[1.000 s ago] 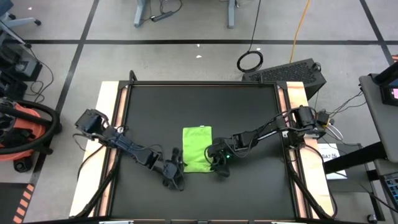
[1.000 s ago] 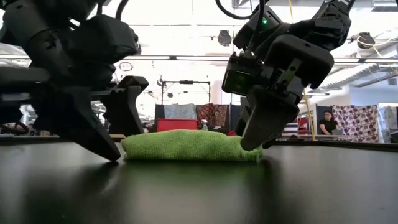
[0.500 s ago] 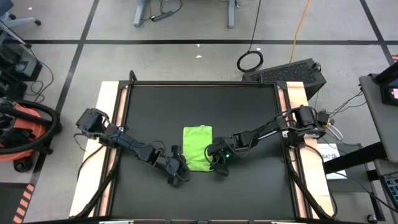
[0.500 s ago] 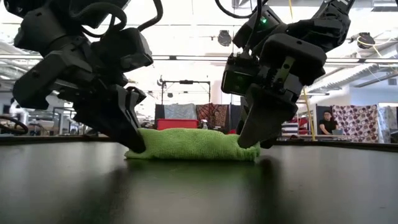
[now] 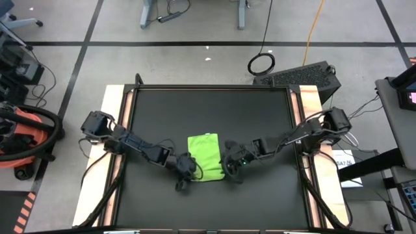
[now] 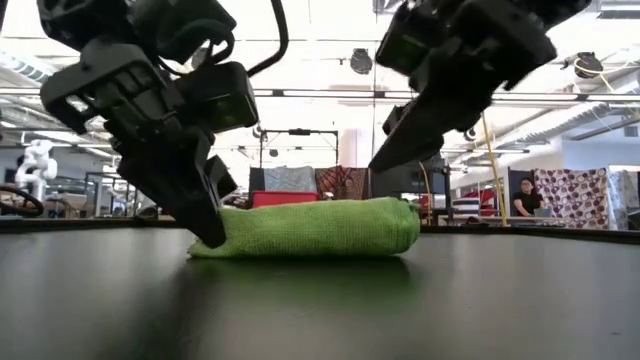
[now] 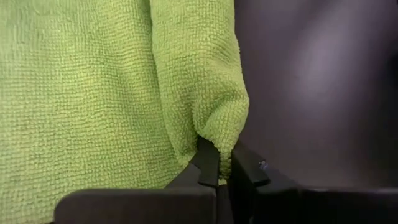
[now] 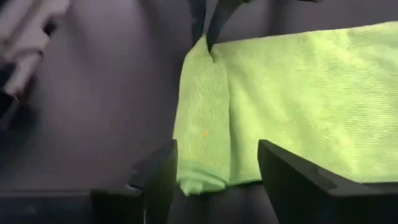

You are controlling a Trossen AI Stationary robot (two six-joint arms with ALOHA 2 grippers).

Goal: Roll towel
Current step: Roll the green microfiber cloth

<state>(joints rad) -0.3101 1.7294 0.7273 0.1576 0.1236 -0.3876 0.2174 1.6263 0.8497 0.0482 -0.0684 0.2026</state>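
High view: towel [image 5: 204,156] long axis front-to-back — left end effector [image 5: 186,171] clamped on its corner, right end effector [image 5: 229,169] apart.

We count one towel [image 5: 204,156], two grippers, left [image 5: 187,166] and right [image 5: 229,166], one table [image 5: 260,123], and one person [image 6: 522,203].

Nubby terry towel [image 5: 204,156] (matt)

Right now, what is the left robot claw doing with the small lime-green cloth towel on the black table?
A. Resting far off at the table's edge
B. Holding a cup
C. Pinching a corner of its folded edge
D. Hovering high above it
C: in the left wrist view the left gripper has its fingers closed on a corner of the lime-green towel at its rolled-over edge.
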